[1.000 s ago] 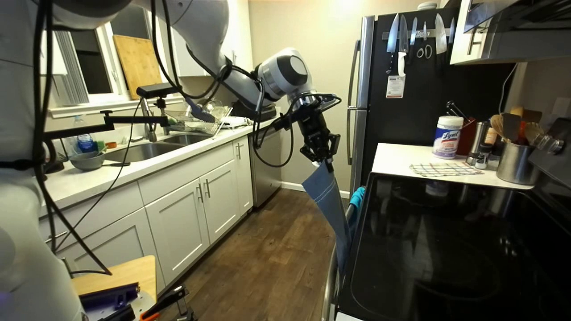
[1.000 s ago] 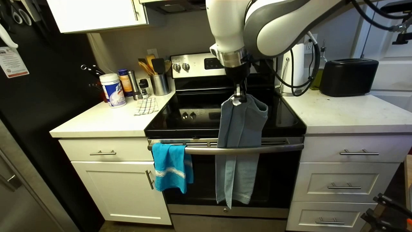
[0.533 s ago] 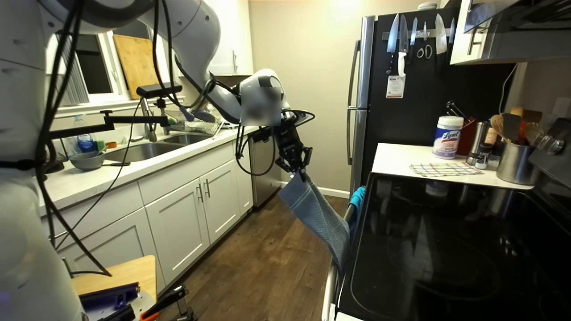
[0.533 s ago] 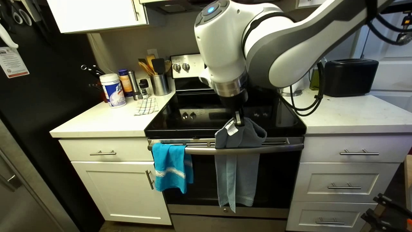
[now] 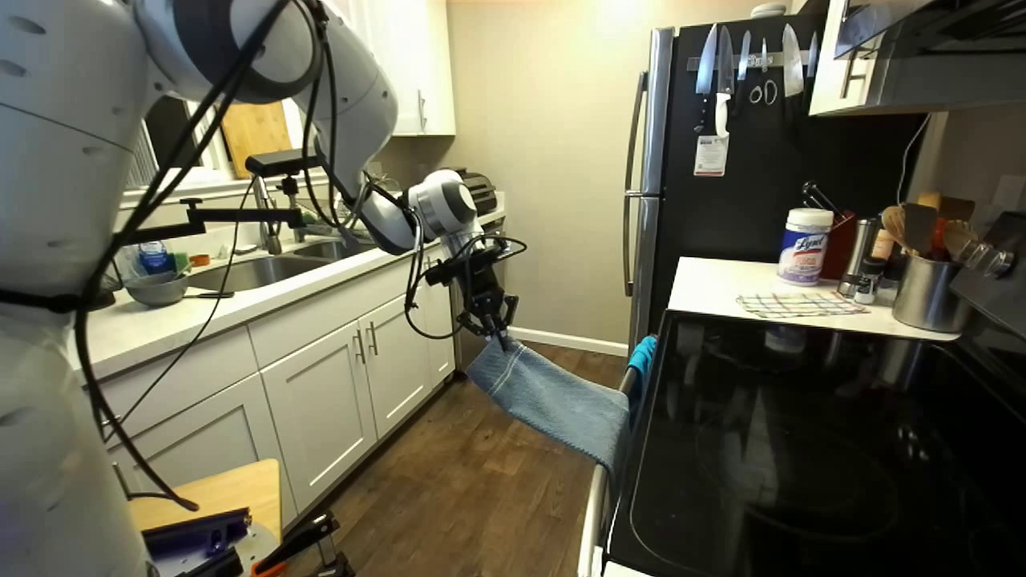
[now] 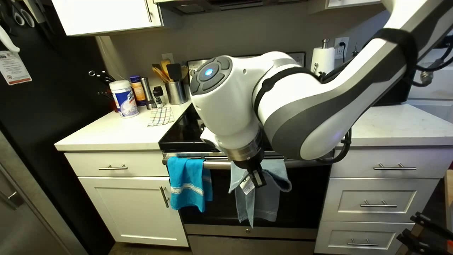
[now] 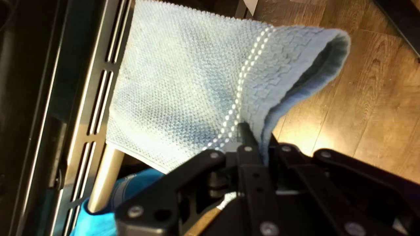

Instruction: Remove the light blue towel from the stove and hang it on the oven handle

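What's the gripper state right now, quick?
Gripper: closed, holding one end of the light blue towel, which lies draped over the oven handle.

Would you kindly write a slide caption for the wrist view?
The fingers pinch the light blue towel near one end; it drapes over the oven handle beside a brighter blue towel.

I have free room above the wooden floor (image 5: pixel 497 481), between the white cabinets (image 5: pixel 321 409) and the stove (image 5: pixel 769 465). Stoveward, the light blue towel (image 5: pixel 561 393) blocks my hand (image 5: pixel 502 340), running to the oven handle (image 7: pixel 106 177); a turquoise towel (image 6: pixel 187 184) crowds one end.
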You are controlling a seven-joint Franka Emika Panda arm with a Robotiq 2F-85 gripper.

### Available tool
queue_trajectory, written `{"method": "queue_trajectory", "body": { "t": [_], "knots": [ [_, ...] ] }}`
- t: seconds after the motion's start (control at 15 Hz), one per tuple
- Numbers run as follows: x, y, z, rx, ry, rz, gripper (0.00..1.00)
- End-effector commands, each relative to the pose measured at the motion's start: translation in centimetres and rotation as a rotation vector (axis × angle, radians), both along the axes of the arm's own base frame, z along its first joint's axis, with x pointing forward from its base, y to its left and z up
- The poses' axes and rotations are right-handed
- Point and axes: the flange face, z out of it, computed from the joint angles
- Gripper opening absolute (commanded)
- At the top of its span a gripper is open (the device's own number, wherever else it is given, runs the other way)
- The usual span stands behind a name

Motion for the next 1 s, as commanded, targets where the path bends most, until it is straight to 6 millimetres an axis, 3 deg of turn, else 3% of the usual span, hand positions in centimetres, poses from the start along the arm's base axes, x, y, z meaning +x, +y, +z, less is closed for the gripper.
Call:
{"method": "queue_trajectory", "body": {
  "t": [0.0, 0.33, 0.6, 0.93],
  "knots": [
    [1.2, 1.7, -1.1, 0.011, 0.036, 0.076, 0.02],
    [2.6, 4.1, -2.7, 0.035, 0.060, 0.101, 0.02],
    [2.6, 6.2, -4.2, 0.035, 0.067, 0.122, 0.02],
    [1.8, 7.2, -6.1, 0.025, 0.093, 0.145, 0.02]
  ]
}}
